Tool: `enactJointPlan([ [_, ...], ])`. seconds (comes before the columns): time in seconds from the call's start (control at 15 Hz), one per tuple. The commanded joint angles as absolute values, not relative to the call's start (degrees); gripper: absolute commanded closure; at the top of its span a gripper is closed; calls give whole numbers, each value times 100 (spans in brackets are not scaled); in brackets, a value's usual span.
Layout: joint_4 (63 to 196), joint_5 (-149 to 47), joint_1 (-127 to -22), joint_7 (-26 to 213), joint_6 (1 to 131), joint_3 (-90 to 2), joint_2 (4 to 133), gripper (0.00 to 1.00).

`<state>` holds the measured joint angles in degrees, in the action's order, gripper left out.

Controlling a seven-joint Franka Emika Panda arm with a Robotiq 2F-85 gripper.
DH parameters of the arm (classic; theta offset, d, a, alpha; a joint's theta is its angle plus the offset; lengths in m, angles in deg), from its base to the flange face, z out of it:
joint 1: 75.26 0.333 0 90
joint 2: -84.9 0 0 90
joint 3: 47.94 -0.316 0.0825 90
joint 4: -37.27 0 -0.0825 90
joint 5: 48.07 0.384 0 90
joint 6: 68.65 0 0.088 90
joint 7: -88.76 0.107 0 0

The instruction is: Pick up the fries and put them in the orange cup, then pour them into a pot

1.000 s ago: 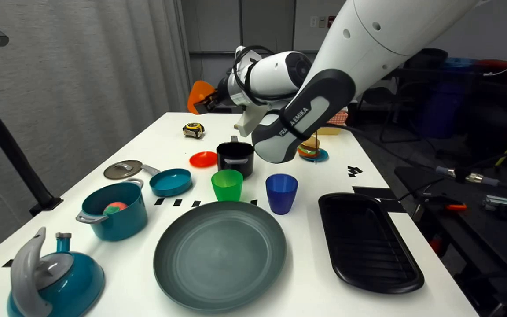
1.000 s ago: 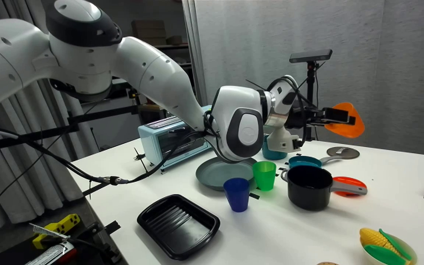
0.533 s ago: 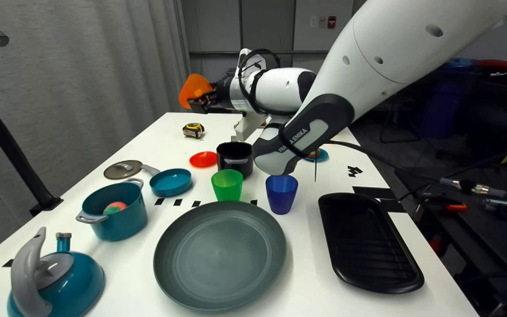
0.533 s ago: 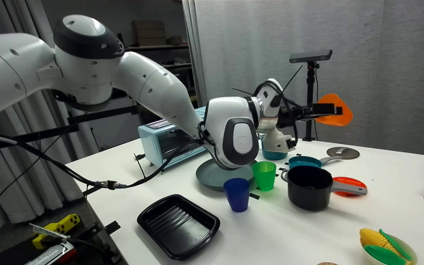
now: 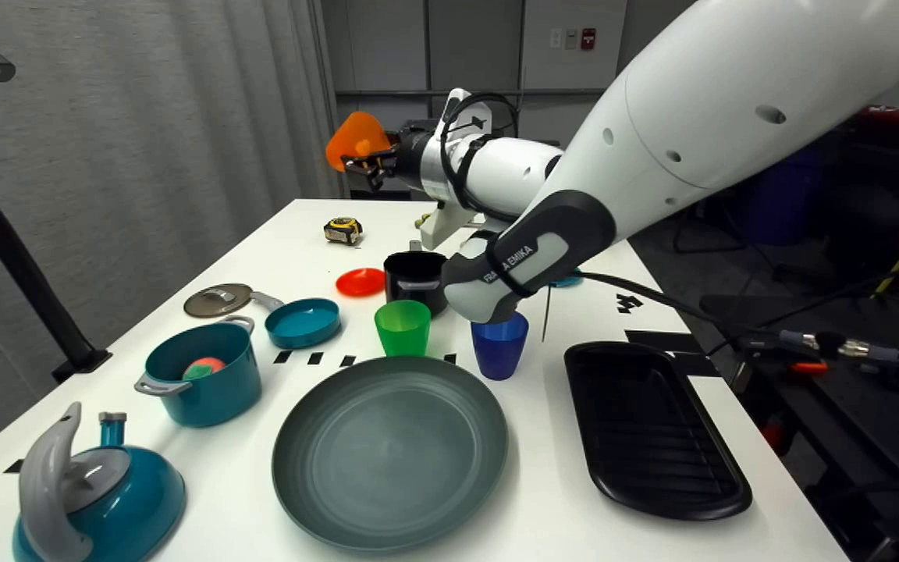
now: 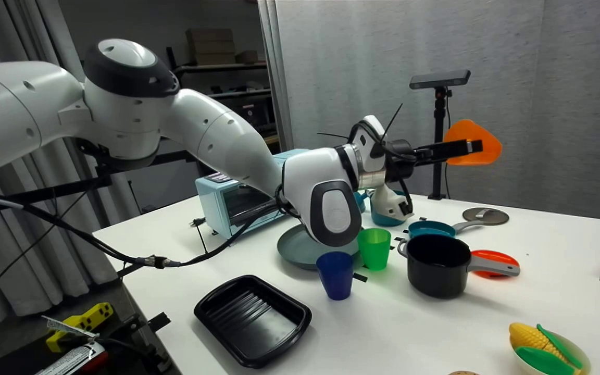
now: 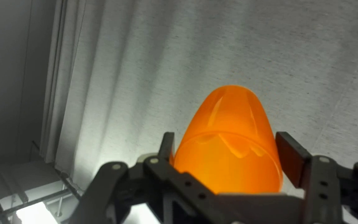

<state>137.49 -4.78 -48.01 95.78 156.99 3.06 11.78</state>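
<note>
My gripper (image 5: 375, 162), also in the exterior view (image 6: 476, 147) and the wrist view (image 7: 227, 151), is shut on the orange cup (image 5: 354, 140). The cup also shows in the exterior view (image 6: 491, 141) and wrist view (image 7: 232, 115). It is held tilted, high above the table, apart from the pots; its narrower end points away from the wrist camera. The yellow fries are hidden or out of view; pale shapes on the cup's wall are unclear. A black pot (image 5: 401, 303) with a grey handle shows in both exterior views (image 6: 430, 278). A teal pot (image 5: 219, 398) holds a red-green toy.
A green cup (image 6: 374, 250) and blue cup (image 6: 335, 276) stand near the black pot. A grey plate (image 5: 391, 460), black tray (image 5: 656, 437), teal kettle (image 5: 133, 499), small teal pan (image 5: 301, 324), red plate (image 5: 359, 282) and corn bowl (image 6: 573, 346) lie on the table.
The gripper has risen with the orange cup in its grip and now points more upward. The cup's tilt has changed. The arm has shifted; the things on the table have not moved.
</note>
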Motion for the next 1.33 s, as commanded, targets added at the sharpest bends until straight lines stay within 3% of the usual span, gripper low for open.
enactJointPlan([
  [0.0,13129,-76,-5392,8343,16643,-351,1409,44],
  [0.4,12349,-479,-6318,7155,17677,-1492,1640,44],
  [0.47,12304,-133,-5872,7584,17322,-812,1248,44],
  [0.93,11918,-175,-6017,7463,17494,-825,1145,44],
  [1.27,11544,-16,-5955,7571,17459,-311,821,44],
])
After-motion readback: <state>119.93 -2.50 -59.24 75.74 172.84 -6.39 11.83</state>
